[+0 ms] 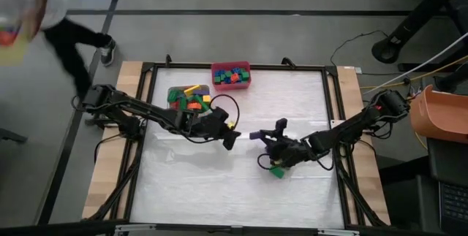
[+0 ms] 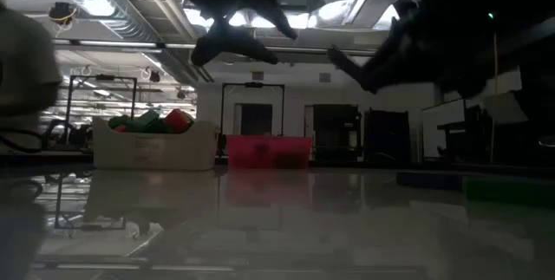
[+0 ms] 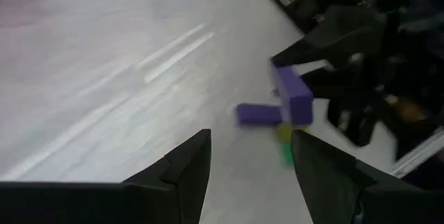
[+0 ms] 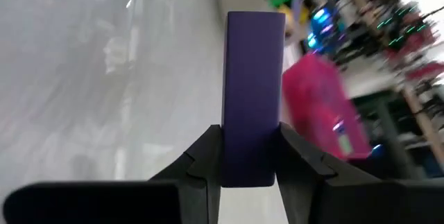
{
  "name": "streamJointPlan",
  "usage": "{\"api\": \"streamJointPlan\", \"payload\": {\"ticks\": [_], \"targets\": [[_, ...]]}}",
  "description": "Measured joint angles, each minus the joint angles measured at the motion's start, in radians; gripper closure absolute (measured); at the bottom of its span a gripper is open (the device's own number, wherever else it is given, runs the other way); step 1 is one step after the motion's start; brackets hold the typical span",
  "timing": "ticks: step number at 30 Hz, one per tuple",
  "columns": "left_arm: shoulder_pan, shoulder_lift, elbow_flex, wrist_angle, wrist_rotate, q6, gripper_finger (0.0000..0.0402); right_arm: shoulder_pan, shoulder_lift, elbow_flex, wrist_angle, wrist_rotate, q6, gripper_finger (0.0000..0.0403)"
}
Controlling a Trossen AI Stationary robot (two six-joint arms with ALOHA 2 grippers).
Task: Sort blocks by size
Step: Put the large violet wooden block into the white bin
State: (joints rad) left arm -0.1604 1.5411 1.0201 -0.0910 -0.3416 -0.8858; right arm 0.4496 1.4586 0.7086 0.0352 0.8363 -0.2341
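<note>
My right gripper (image 1: 266,138) is shut on a long purple block (image 4: 255,78) over the middle of the white table (image 1: 219,185). My left gripper (image 1: 232,137) hovers just to its left, open, with nothing between its fingers (image 3: 187,168). In the left wrist view a second purple block (image 3: 259,114) lies flat on the table below the held one (image 3: 293,96). A green block (image 1: 276,170) lies on the table under the right arm. Many coloured blocks fill the white bin (image 1: 189,99) and the red bin (image 1: 231,75) at the far edge. My right gripper pinches the purple block's two long sides (image 4: 250,156) between its two fingers, near one end. The block runs along the fingers and sticks out past their tips. It is lifted clear of the table and tilted.
A person's legs (image 1: 73,42) show on the floor beyond the table's far left corner. An orange bin (image 1: 439,115) stands off the table's right side. Open tabletop stretches toward the near edge.
</note>
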Motion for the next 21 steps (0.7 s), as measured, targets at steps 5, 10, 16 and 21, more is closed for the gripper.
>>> {"api": "streamJointPlan", "payload": {"ticks": [5,10,16,21], "targets": [[-0.012,0.04,0.0,0.144,0.0,0.001,0.0216,-0.028,0.0,0.0,0.054,0.002,-0.066,0.0296],[-0.013,0.071,0.0,0.191,0.0,-0.01,0.0216,-0.065,0.0,0.0,0.077,-0.01,-0.067,0.0295],[-0.007,0.112,-0.001,0.258,-0.001,-0.015,0.0216,-0.106,-0.001,0.0,0.096,-0.069,-0.067,0.0295],[0.009,0.13,-0.001,0.276,-0.003,0.003,0.0216,-0.111,-0.001,0.0,0.102,-0.095,-0.068,0.0295]]}}
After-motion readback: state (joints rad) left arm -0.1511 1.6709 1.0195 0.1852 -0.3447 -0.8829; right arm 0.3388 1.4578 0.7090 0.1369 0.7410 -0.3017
